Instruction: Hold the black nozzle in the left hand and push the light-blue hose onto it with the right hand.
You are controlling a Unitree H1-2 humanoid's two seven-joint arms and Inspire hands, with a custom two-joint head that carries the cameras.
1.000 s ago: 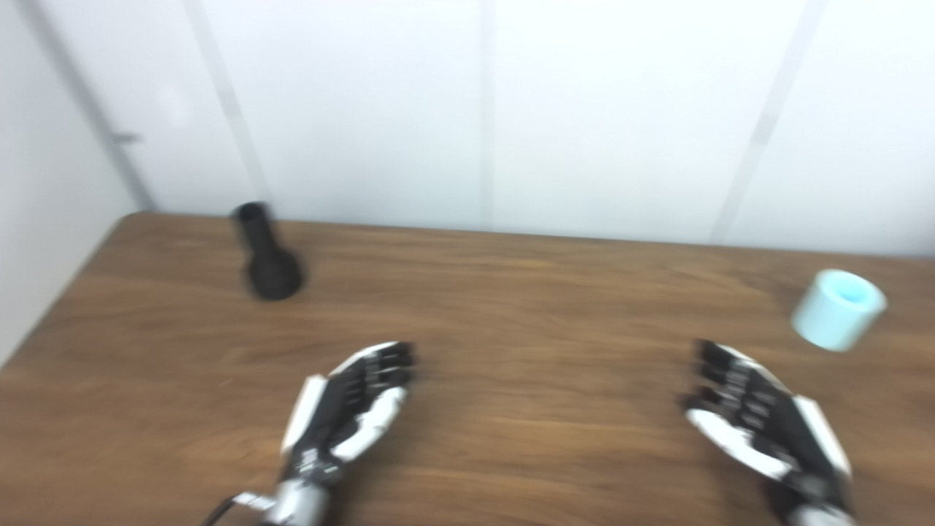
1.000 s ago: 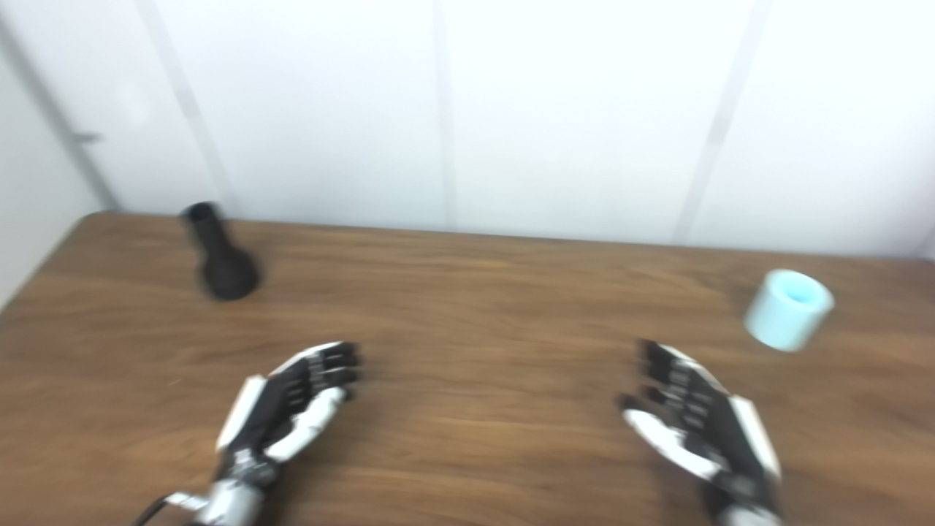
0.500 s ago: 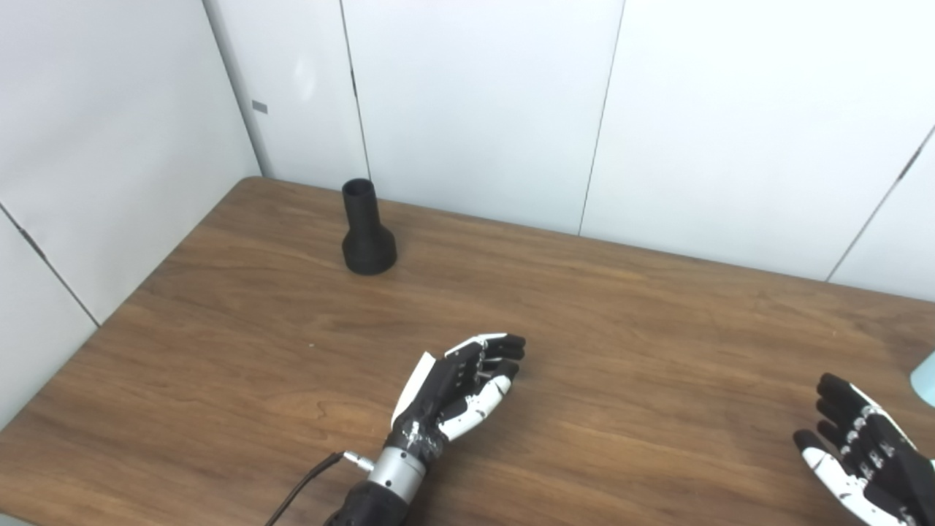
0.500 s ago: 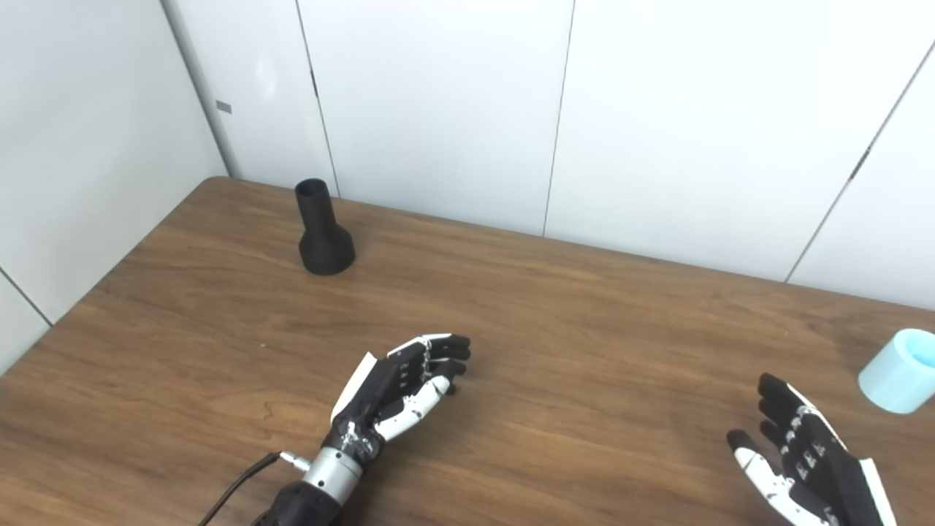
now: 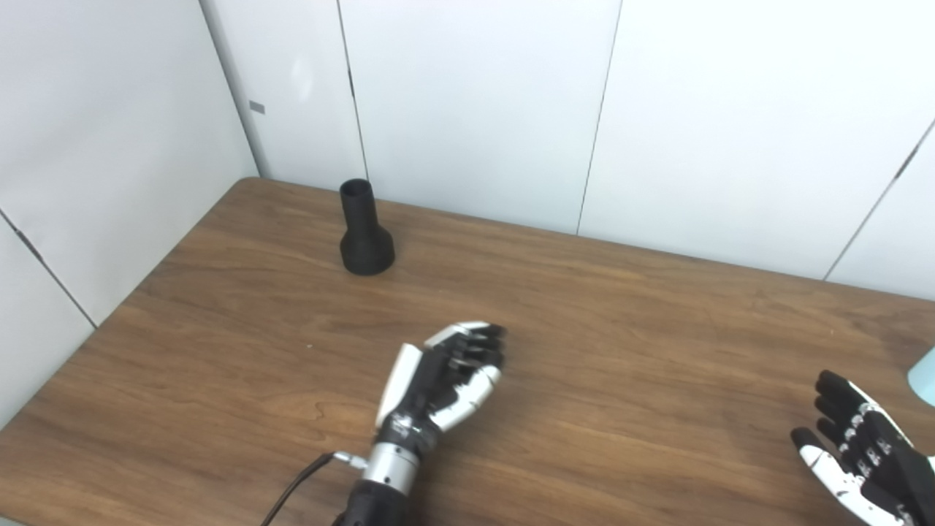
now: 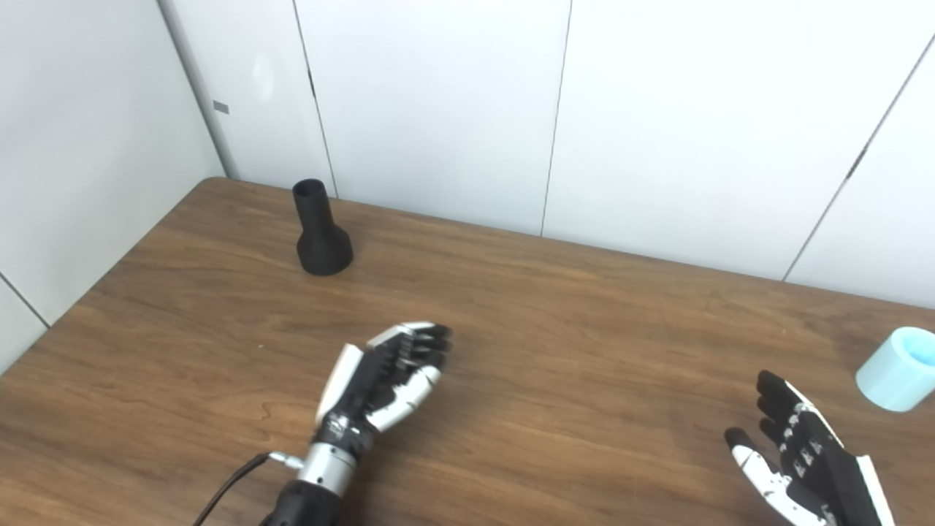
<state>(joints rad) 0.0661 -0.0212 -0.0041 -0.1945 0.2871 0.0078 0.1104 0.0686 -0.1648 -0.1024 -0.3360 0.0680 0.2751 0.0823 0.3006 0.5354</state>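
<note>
- Black plastic nozzle (image 6: 321,234), narrow open neck over a flared round base: stood upright on its base at the far left corner of the brown wood-grain table (image 6: 570,343), close to the white panelled wall (image 6: 438,102).
- Short light-blue cylindrical hose piece (image 6: 895,367), hollow with open end tilted up and away: rested on the table near the right edge, in the right eye view; only a sliver seen at the frame edge in the left eye view.
- Nozzle and hose well apart, at opposite ends of the table.
- Black-and-white left robot hand (image 5: 444,372): hovered over the middle-front of the table, palm turned inward toward the right, fingers (image 5: 478,343) extended forward and lying close side by side, thumb alongside below them. Held nothing; touched neither part.
- Nozzle lay well beyond and to the left of the left hand, clear tabletop between.
- Silver wrist cuff (image 5: 387,462) and thin dark cable (image 5: 292,493) seen behind the left hand, trailing to the bottom edge.
- Black-and-white right robot hand (image 6: 807,456): low at the front right, palm up and facing inward, fingers spread apart, thumb out to the side. Empty.
- Hose sat beyond and to the right of the right hand, near but not touching.
</note>
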